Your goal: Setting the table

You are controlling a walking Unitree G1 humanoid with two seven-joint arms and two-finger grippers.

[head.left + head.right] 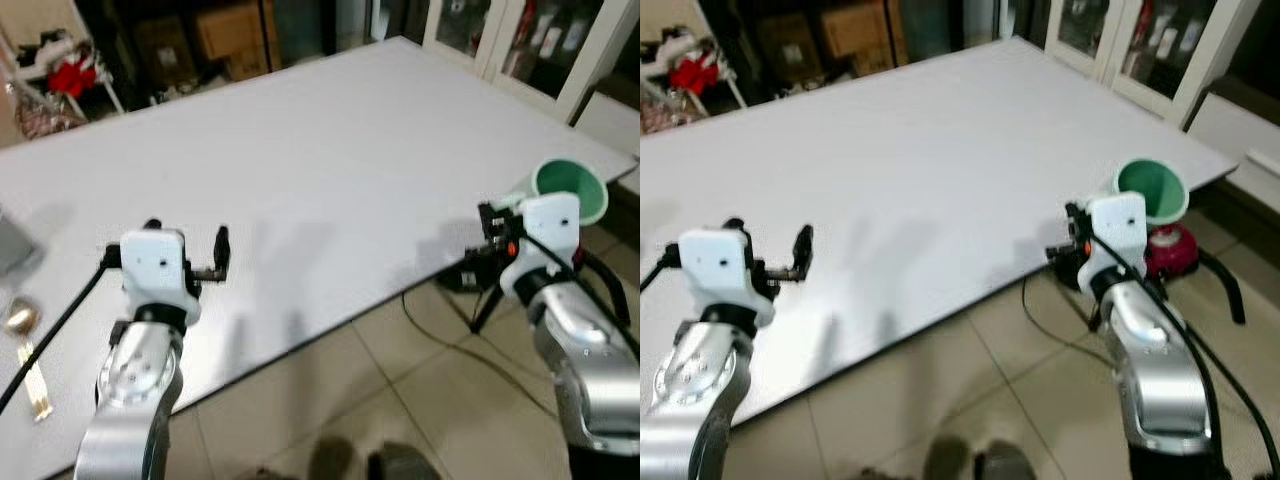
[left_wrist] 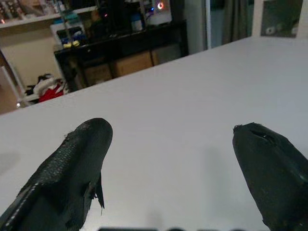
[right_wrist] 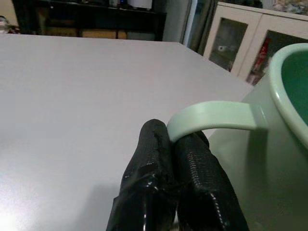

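Head cameras above table (image 1: 330,150); wrist close-ups

pale green mug (image 3: 269,144) with teal inside, white table (image 1: 330,170), black tool fingers (image 2: 72,178)

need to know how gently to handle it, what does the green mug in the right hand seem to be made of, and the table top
The mug looks like glazed ceramic or enamel: pale green outside, deeper green inside, with a thick rounded rim and a smooth, faintly glossy handle, pinched by the right hand. Plastic cannot be ruled out. The table top looks like matte white laminate or painted board: flat, uniform, soft shadows, thin edge.
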